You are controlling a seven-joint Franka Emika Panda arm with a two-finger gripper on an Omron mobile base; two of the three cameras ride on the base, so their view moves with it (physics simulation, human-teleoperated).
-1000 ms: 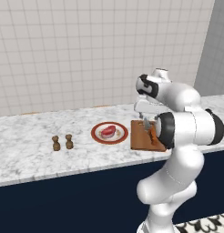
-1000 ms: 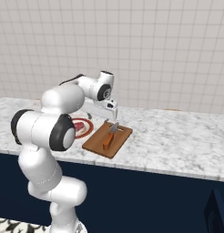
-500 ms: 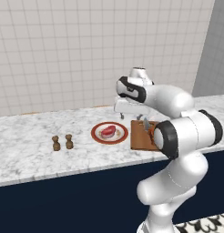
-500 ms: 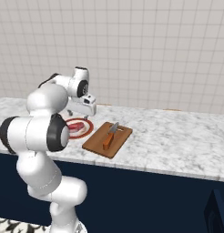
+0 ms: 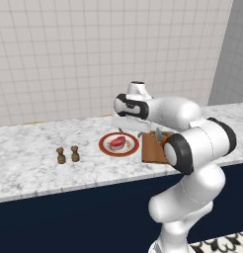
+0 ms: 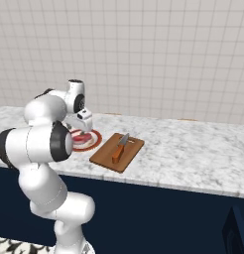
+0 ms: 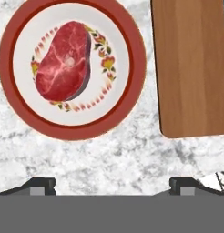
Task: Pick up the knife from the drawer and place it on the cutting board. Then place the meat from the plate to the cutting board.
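The knife [image 6: 119,149] lies on the brown cutting board [image 6: 106,158], orange handle toward the counter's front and blade pointing at the wall. Left of the board sits the red-rimmed plate [image 5: 104,147] with the red and pink meat [image 5: 117,143] on it. My gripper [image 5: 129,132] hangs open just above the plate, fingers pointing down. In the hand view the meat [image 7: 63,61] lies on the plate [image 7: 70,134], ahead of my gripper [image 7: 112,184], with the cutting board [image 7: 191,68] to the right. Nothing is between the fingertips [image 7: 38,184]. In the left base view my arm hides part of the cutting board [image 5: 152,150].
Two small brown shakers [image 5: 67,154] stand on the marble counter [image 5: 29,168] left of the plate. A tiled wall backs the counter. A dark navy corner [image 6: 237,227] juts out at the lower right; I cannot tell whether it is the drawer.
My arm has swung left from above the cutting board to above the plate, gripper still open. The knife stays on the board and the meat stays on the plate.
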